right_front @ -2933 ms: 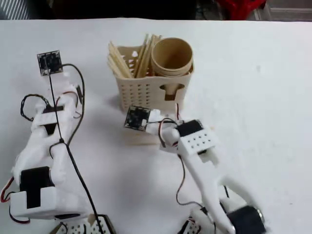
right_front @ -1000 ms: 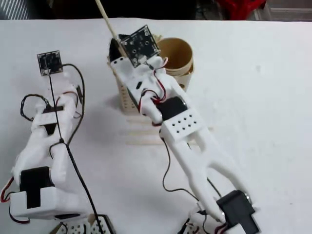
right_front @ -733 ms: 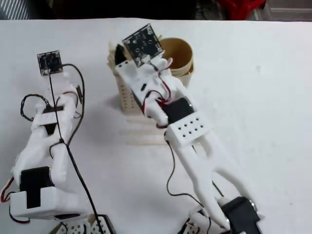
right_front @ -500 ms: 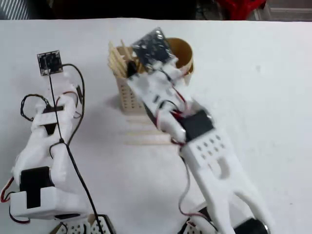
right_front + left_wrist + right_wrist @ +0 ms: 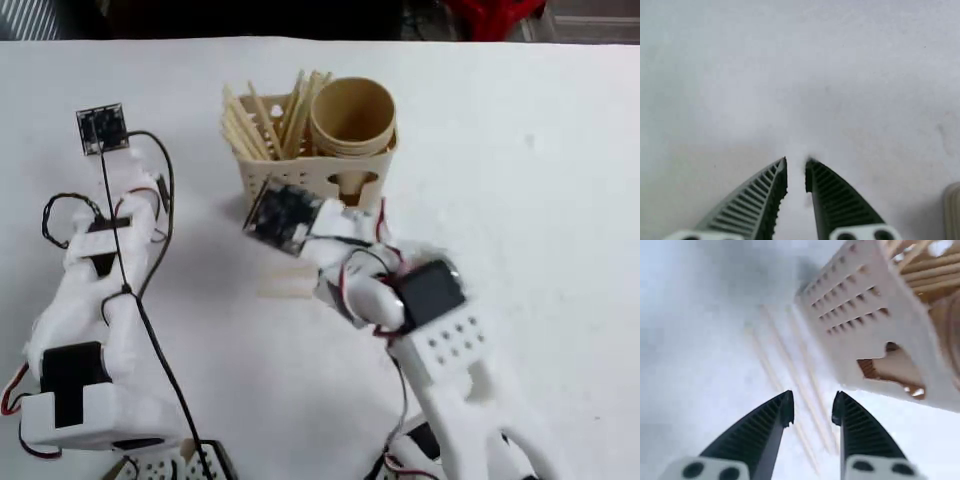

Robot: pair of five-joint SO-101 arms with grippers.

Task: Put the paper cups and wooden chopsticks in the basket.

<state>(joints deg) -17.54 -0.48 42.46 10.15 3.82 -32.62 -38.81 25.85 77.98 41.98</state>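
Observation:
The cream slotted basket (image 5: 300, 190) stands at the back middle of the table. It holds stacked paper cups (image 5: 352, 115) and a bundle of wooden chopsticks (image 5: 262, 122). A few loose chopsticks (image 5: 287, 283) lie on the table just in front of it. My right arm (image 5: 400, 300) is low over them. In the right wrist view my right gripper (image 5: 812, 412) is open with nothing in it, right above the loose chopsticks (image 5: 785, 367) and beside the basket (image 5: 860, 330). My left gripper (image 5: 796, 172) is shut on nothing over bare table.
The left arm (image 5: 95, 290) lies folded along the table's left side, with its cable trailing toward the front edge. The white tabletop (image 5: 530, 180) stretches bare to the right of the basket. A dark room edge runs behind the table.
The right arm lifted a chopstick to the basket, left it there, then swung back down in front of the basket over the loose chopsticks. The left arm stayed still.

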